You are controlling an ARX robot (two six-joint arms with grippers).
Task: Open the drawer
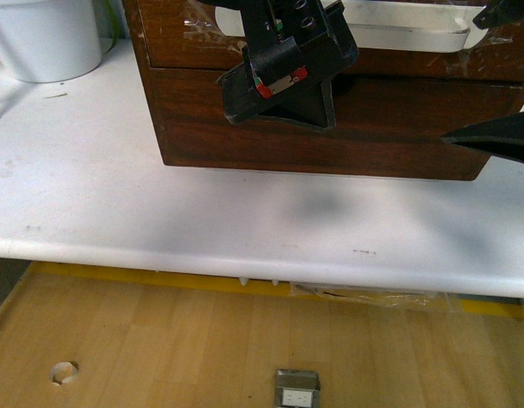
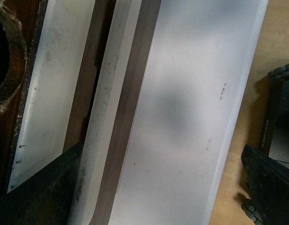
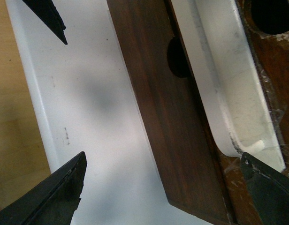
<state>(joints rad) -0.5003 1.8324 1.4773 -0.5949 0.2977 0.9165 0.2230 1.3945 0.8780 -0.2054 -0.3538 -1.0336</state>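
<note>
1. In the front view, the wooden cabinet [image 1: 202, 140] stands on the white table [image 1: 245, 229]. The drawer [image 1: 173, 47] is its upper one, cut off by the top edge of the picture. The white handle [image 1: 407, 34] is held on with clear tape.
2. Only this view shows the left gripper [image 1: 287, 76] whole. Its black body hangs in front of the handle's left part and reaches down over the plain lower drawer front [image 1: 398, 127]. It is not clenched.
3. The left wrist view adds one dark finger [image 2: 41, 201] lying across the handle's end [image 2: 55, 93]. The other finger is at the lower right edge. This view also shows the chipped notch [image 2: 1, 51] in the drawer's rim.
4. The right wrist view shows the right gripper [image 3: 74, 98] spread wide and grasping nothing, with bare table between its fingers [image 3: 55, 192]. The front view shows only its fingertips, at the right edge.
5. The right wrist view alone shows a second notch [image 3: 179, 56], in the lower front's edge.
</note>
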